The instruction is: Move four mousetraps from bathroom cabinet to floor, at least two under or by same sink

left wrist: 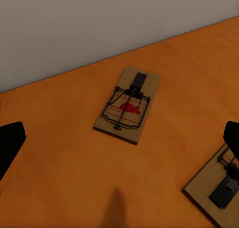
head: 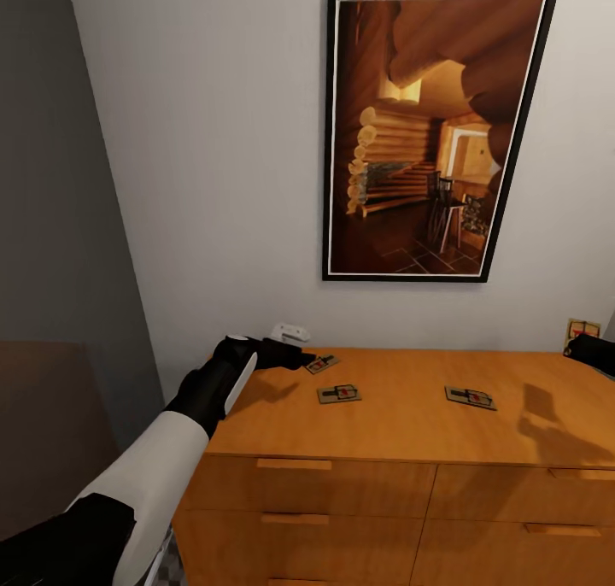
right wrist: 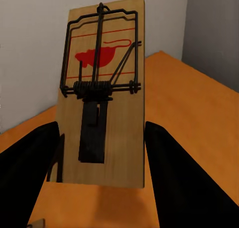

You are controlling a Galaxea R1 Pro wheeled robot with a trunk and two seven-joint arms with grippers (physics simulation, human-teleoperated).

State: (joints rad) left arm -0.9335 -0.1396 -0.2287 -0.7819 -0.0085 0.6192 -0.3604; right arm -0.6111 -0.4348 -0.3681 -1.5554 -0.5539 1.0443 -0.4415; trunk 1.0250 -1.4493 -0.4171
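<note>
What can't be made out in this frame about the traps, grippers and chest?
- Right gripper: head view, cut by the picture's edge; the tan wooden mousetrap stands between its fingers, contact not visible.
- Left gripper: wrist view edges cut its fingertips.
- Orange-brown wooden cabinet: lower drawers cut off.
- Second trap: wrist view, cropped at the corner.

My right pincer [head: 589, 351] is cut by the head view's right edge, so from there I cannot tell how its jaws stand. The mousetrap [head: 581, 329] it carries is too small there to read. In my right wrist view my fingers [right wrist: 184, 178] run off the frame, and the held board's [right wrist: 107, 98] lower end sits between them. In my left wrist view a second trap [left wrist: 219, 188] is cropped at the corner, and my fingertips [left wrist: 10, 143] are clipped at both edges. The cabinet [head: 384, 483] is cut off below, with its lower drawers out of frame.
</note>
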